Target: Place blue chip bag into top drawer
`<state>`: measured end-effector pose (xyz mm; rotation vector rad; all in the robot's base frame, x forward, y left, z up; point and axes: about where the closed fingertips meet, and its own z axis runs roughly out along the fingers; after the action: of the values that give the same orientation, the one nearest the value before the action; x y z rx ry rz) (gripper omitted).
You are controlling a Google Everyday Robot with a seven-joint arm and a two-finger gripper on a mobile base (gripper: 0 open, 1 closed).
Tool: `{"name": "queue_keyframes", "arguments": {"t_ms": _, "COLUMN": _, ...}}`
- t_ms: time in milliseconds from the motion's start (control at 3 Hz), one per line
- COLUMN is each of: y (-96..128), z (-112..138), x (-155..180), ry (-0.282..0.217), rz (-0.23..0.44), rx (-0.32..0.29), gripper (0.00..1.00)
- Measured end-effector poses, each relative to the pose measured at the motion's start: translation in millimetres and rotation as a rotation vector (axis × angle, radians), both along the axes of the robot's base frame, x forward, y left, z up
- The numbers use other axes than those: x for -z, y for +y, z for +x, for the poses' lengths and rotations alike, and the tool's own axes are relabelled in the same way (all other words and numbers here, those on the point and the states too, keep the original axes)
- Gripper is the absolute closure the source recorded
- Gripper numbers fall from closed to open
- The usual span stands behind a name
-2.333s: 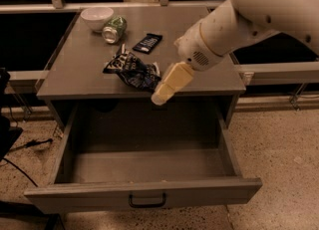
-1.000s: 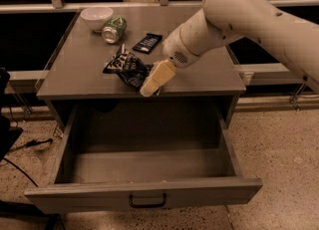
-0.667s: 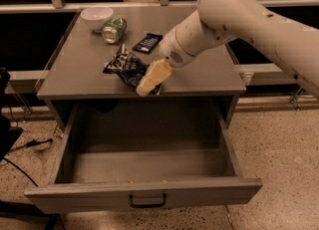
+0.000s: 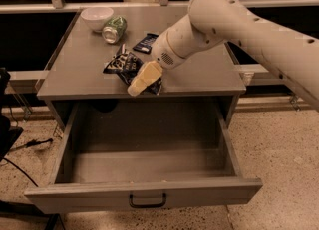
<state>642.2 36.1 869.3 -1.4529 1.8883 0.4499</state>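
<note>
At the table's (image 4: 75, 82) front edge, the gripper (image 4: 142, 80) has slid toward 9 o'clock and now sits over the 4 o'clock corner of the blue chip bag (image 4: 124, 64). The bag hasn't moved, so I read this as lining up the grasp; can't tell if the gripper is open or closed. The top drawer (image 4: 144, 190) at 6 o'clock stands pulled out, nothing visible inside; the bowl (image 4: 96, 17) at 11 o'clock looks empty too.
</note>
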Motion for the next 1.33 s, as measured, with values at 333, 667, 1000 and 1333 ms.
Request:
{"name": "queue_keyframes", "arguments": {"t_ms": 333, "y": 14, "z": -3, "x": 4, "ry": 0.012, "rz": 0.014, "rx": -0.021, "gripper": 0.0}}
{"name": "queue_keyframes", "arguments": {"t_ms": 667, "y": 28, "z": -11, "x": 10, "ry": 0.032, "rz": 0.022, "rx": -0.051, "gripper": 0.0}}
{"name": "queue_keyframes", "arguments": {"t_ms": 1000, "y": 28, "z": -11, "x": 10, "ry": 0.032, "rz": 0.022, "rx": -0.051, "gripper": 0.27}}
{"name": "queue_keyframes", "arguments": {"t_ms": 1333, "y": 28, "z": -11, "x": 10, "ry": 0.032, "rz": 0.022, "rx": -0.051, "gripper": 0.5}}
